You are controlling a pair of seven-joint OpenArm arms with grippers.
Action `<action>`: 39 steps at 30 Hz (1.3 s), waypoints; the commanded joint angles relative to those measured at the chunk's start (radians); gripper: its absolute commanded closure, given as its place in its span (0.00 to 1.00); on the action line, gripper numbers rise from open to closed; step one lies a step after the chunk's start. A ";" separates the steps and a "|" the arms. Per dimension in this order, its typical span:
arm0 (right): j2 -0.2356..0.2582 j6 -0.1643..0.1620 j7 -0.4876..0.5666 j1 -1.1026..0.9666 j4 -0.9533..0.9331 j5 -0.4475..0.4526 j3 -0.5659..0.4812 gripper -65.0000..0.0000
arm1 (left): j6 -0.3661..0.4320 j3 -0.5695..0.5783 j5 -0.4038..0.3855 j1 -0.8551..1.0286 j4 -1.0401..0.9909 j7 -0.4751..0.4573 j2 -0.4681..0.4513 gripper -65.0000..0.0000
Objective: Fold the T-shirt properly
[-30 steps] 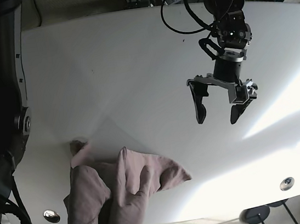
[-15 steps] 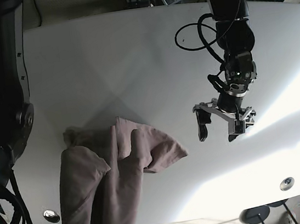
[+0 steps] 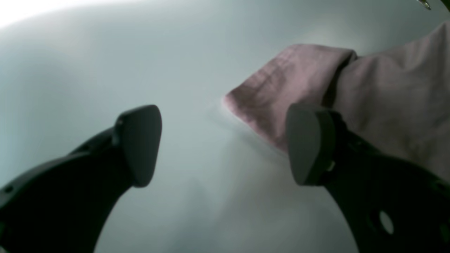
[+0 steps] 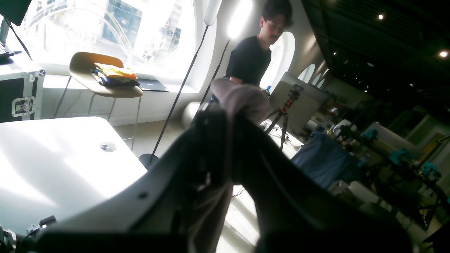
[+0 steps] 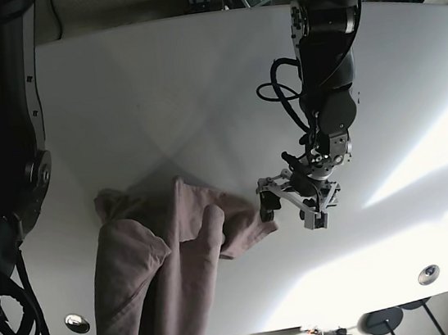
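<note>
The pink T-shirt (image 5: 170, 257) lies crumpled on the white tabletop (image 5: 156, 94) and hangs over its near edge. The left gripper (image 5: 292, 205) is spread wide at the shirt's corner – 1 finger (image 3: 309, 147) over the cloth. The right gripper (image 4: 228, 116) is clamped on a bunch of the shirt

T-shirt (image 5: 161, 283) runs off the near table (image 5: 155, 86) edge, lower part cut by frame. Right gripper (image 4: 228, 116) fingertips buried in bunched cloth. Left gripper's (image 3: 225, 140) right finger (image 3: 306, 147) covers the cloth's near edge.
</note>
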 commanded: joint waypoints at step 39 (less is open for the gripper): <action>0.059 -0.018 0.040 -0.014 -0.097 -0.005 0.064 0.97 | -0.005 -0.074 -0.146 -0.128 0.037 0.265 -0.115 1.00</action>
